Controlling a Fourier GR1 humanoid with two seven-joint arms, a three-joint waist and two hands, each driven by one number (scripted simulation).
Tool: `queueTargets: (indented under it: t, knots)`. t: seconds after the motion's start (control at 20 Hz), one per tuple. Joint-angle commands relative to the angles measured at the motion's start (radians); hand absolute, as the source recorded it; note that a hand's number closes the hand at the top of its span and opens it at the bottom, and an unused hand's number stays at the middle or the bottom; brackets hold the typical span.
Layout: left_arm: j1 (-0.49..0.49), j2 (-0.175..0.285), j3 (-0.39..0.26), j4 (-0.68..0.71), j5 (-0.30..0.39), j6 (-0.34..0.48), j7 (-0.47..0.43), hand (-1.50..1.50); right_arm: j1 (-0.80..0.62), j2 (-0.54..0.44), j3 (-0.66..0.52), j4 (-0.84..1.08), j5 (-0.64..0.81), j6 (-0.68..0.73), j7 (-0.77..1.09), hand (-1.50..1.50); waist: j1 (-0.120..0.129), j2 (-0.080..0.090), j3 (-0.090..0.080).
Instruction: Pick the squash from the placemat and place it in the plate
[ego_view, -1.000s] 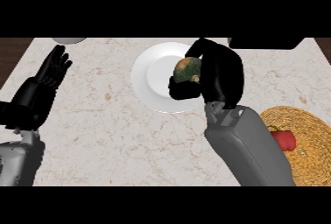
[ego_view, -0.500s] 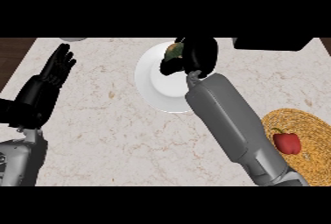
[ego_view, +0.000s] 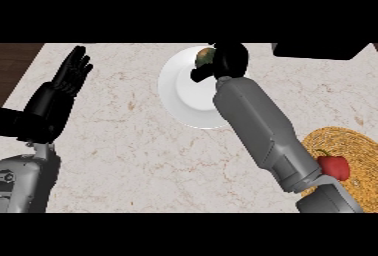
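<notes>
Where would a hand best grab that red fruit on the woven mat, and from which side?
Likely round the red fruit's rounded body, from straight above: it sits low on the flat placemat, and its thin green stem offers little hold. The right forearm crowds its left, so fingers fit better from the right.

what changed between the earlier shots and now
The right hand carried the squash away from the robot, from over the middle of the plate to its far rim. Its fingers are still curled round the squash, so nothing has been let go. The left hand stayed open at the left, and the plate, placemat and red pepper did not move.
</notes>
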Motion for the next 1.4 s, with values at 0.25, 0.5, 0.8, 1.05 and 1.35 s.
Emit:
queueTargets:
  t: [0.25, 0.5, 0.8, 1.05, 1.35]
  knots:
    - [0.001, 0.014, 0.003, -0.018, 0.015, -0.033, -0.002, 0.00, -0.004, 0.000, -0.102, 0.112, -0.197, -0.154, -0.262, -1.50, 0.038, 0.013, 0.001]
    - [-0.004, -0.021, -0.014, 0.004, -0.019, 0.010, 0.002, 0.00, -0.033, 0.000, -0.161, 0.093, -0.260, -0.296, -0.368, -1.50, 0.014, 0.006, 0.001]
    - [0.000, 0.000, 0.012, 0.001, 0.005, -0.015, 0.008, 0.00, -0.023, 0.000, -0.205, 0.023, -0.447, -0.338, -0.497, -1.50, -0.008, -0.009, 0.001]
    - [0.038, 0.028, 0.065, -0.057, 0.024, -0.008, 0.051, 0.00, 0.042, 0.000, -0.264, -0.028, -0.490, -0.336, -0.579, -1.50, -0.048, -0.020, 0.001]
    - [0.065, -0.003, 0.049, -0.031, -0.022, 0.016, 0.013, 0.00, 0.289, -0.015, -0.215, -0.286, -0.504, -0.284, -0.622, -1.50, -0.081, -0.028, 0.000]
